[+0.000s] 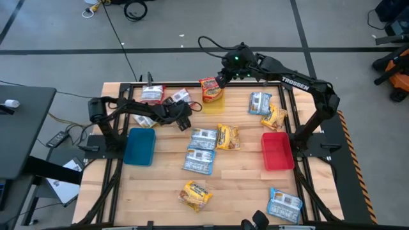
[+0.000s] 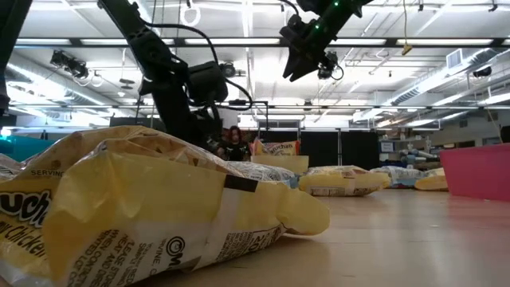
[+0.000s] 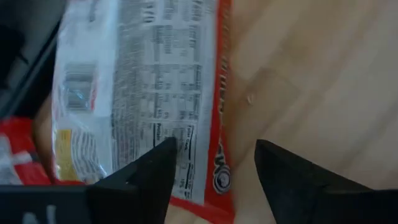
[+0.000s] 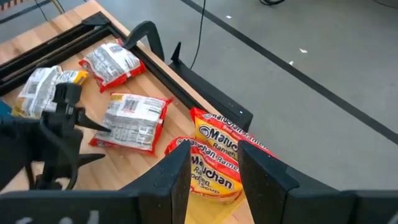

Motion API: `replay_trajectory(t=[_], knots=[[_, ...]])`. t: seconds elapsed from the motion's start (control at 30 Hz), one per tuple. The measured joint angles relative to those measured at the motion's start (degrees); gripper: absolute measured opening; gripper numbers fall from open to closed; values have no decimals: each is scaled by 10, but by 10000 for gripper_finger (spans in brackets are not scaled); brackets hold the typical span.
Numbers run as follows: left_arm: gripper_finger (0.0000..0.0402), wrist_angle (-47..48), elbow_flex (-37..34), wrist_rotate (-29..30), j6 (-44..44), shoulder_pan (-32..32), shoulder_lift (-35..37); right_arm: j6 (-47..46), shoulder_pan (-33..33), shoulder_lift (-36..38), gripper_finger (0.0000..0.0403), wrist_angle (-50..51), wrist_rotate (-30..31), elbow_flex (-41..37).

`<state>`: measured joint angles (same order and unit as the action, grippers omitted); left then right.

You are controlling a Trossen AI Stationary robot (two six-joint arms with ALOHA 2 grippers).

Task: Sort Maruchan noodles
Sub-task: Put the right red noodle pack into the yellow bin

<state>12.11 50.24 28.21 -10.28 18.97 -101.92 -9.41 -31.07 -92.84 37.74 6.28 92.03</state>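
Observation:
A red-and-white noodle packet (image 3: 143, 81) lies printed back up near the table's far left (image 1: 177, 97). My left gripper (image 3: 214, 168) is open and low over it. One finger shows over the packet's red edge, the other over bare wood. Orange-and-yellow Maruchan packets (image 4: 217, 155) lie in the yellow bin (image 1: 214, 105) at the far edge. High above them, my right gripper (image 4: 214, 158) is open and holds nothing (image 2: 307, 60). Several more blue-and-white (image 1: 203, 136) and yellow packets (image 1: 228, 136) lie flat across the table. My left gripper comes down on a slant at the red-edged long side (image 3: 221, 143) of the flat red-and-white packet. I cannot tell whether its fingers touch the packet.
A blue bin (image 1: 140, 145) stands at the left and a red bin (image 1: 276, 151) at the right. Another red-and-white packet (image 1: 152, 94) lies at the far left corner. A black frame rail (image 4: 155, 56) runs along the far edge. A yellow packet (image 2: 159, 207) lies close to the low camera.

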Motion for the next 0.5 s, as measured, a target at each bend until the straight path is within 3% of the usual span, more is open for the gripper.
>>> replay_trajectory(t=[0.17,0.37,0.5], knots=[[150,29,1,-16,-88,28,-4,18,4,0,138,-25,-33,0],[19,78,24,-54,-103,61,-1,75,23,0,137,-68,-73,0],[7,126,65,-88,-95,82,-4,116,35,0,137,-67,-91,0]])
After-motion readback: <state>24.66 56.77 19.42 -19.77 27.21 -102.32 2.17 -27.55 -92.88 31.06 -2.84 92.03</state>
